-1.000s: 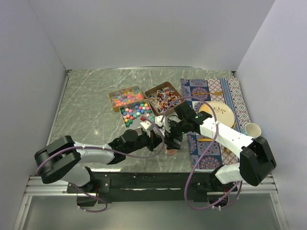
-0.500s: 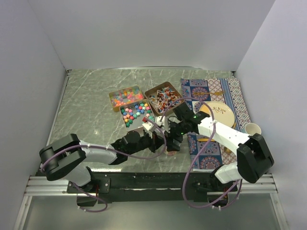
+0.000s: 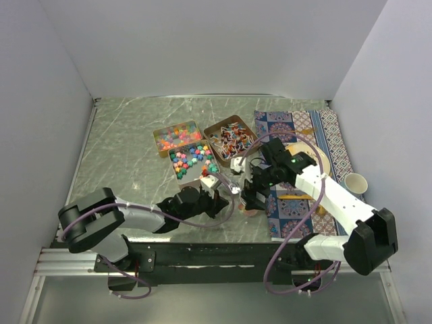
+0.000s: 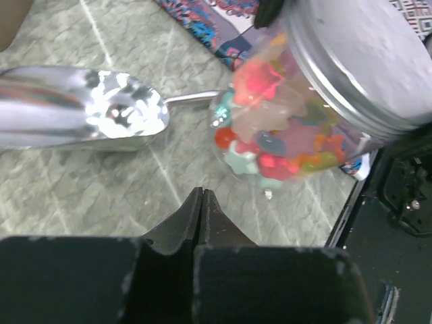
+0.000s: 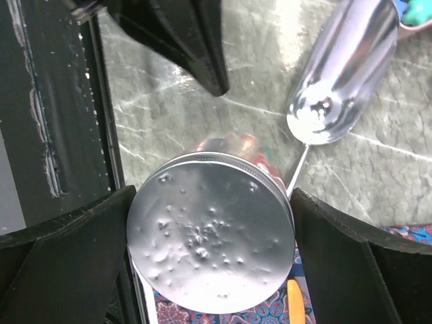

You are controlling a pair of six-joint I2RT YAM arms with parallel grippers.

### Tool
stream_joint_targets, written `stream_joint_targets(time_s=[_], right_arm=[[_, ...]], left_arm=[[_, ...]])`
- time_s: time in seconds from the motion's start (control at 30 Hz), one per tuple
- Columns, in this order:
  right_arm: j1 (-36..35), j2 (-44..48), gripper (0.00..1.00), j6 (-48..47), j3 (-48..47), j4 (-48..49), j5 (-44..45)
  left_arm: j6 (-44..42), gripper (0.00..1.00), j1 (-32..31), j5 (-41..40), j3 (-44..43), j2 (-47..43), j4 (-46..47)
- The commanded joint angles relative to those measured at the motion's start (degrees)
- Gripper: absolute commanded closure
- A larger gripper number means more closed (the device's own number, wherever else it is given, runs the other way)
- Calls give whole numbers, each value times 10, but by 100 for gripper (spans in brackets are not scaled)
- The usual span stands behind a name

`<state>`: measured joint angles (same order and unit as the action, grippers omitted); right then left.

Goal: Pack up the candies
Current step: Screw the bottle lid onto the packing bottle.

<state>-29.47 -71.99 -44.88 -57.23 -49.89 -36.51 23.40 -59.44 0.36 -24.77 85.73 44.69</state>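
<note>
**Jar of candies held by its lid**

The right pincer (image 5: 210, 236) has hold of a small glass jar (image 4: 270, 135). Its two fingers (image 5: 67, 263) press on both sides of the jar's silver lid (image 5: 202, 223). The jar is full of candies (image 4: 263, 88) in pink, red, blue and yellow. It sits low over the green stone surface (image 3: 128, 142), in the middle near the front, just at the left edge of the patterned cloth (image 3: 297, 125). The pictures do not show whether the jar's bottom touches the surface.

The left pincer (image 4: 201, 209) is just left of the jar. It is closed tight, with its two tips pressed together, and it holds nothing.

A shiny metal scoop (image 4: 101, 118) lies on the surface beside the jar. Its bowl is bare.

More candies lie farther back in three tins (image 3: 156, 140) that stand close together.
</note>
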Motion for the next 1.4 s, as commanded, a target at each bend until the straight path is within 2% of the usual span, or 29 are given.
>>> stream_joint_targets(time_s=[0.0,0.13,0.2,0.23,0.43,0.6,0.93,1.17,1.37], right_arm=[[0,17,0,-5,30,26,-28],[-5,26,0,37,93,102,-42],[-11,21,0,52,110,150,-36],[-13,21,0,57,121,166,-33],[-17,17,0,91,134,254,-42],[-19,7,0,104,131,265,-51],[-34,0,0,125,153,298,-60],[-52,-12,0,146,147,322,-61],[-45,-6,0,176,129,328,-53]], left_arm=[[20,99,14,-42,10,-43,-6],[78,99,60,-37,14,-115,-67],[66,99,64,-31,18,-146,-52],[59,99,64,0,19,-149,-35],[110,99,69,89,23,-112,81],[131,99,57,143,17,-77,101],[143,99,20,127,-18,-8,128],[140,99,8,69,-75,37,22],[134,99,7,41,-61,56,-11]])
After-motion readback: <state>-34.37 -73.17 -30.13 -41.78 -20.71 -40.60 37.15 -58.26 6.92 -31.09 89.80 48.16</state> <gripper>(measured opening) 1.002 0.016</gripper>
